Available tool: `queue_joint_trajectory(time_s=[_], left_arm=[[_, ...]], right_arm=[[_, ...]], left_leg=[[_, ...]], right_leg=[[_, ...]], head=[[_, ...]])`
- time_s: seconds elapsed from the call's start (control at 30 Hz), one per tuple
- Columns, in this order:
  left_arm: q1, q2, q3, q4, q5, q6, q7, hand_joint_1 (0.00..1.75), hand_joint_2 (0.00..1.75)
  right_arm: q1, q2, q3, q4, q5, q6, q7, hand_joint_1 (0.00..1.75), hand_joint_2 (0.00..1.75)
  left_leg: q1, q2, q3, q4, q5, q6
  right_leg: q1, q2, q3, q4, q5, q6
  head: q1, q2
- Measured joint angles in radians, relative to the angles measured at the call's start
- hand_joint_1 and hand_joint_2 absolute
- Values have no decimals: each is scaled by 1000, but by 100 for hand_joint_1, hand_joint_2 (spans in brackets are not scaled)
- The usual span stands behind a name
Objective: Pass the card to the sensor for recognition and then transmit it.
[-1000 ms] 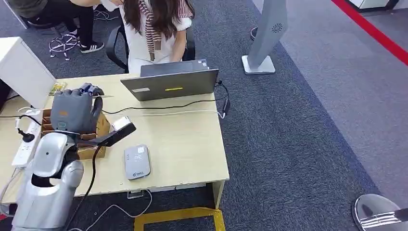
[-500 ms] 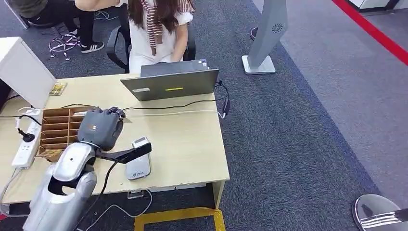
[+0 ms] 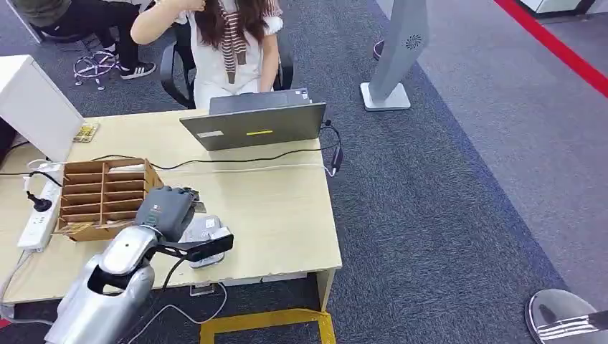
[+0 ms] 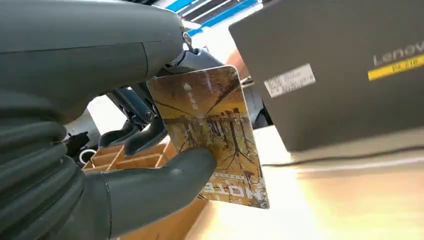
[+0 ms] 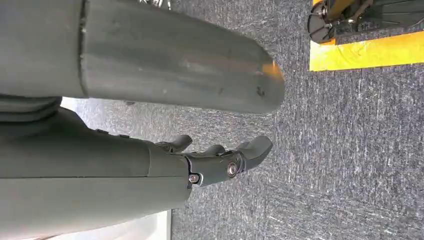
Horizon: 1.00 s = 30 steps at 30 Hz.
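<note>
My left hand (image 3: 167, 210) hovers low over the grey card sensor (image 3: 206, 235) near the table's front edge and hides part of it. In the left wrist view that hand (image 4: 150, 185) pinches a yellow-brown printed card (image 4: 212, 135) between thumb and fingers. My right hand (image 5: 220, 162) hangs over grey carpet, its fingers apart and holding nothing.
A wooden slotted card rack (image 3: 100, 197) stands left of the sensor. A grey laptop (image 3: 254, 123) with cables sits at the table's (image 3: 287, 215) far side, a seated person (image 3: 229, 43) behind it. A white power strip (image 3: 36, 215) lies at the left.
My left hand has swung from above the card rack rightward and toward the table's front edge, coming down over the sensor with the card.
</note>
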Motion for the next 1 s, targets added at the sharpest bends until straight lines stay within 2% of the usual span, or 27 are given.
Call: queue_joint_trajectory(time_s=[0.6, 1.0], left_arm=[[0, 5, -39, 104, 73, -65, -2, 175, 175], [-4, 3, -51, 145, 91, -61, -2, 175, 175]], right_arm=[[-1, 0, 21, 0, -7, 0, 4, 0, 0], [-1, 0, 38, 0, -13, 0, 5, 0, 0]], left_leg=[[0, 0, 0, 0, 0, 0], [0, 0, 0, 0, 0, 0]], right_leg=[[0, 0, 0, 0, 0, 0], [0, 0, 1, 0, 0, 0]], head=[[0, 0], [0, 0]])
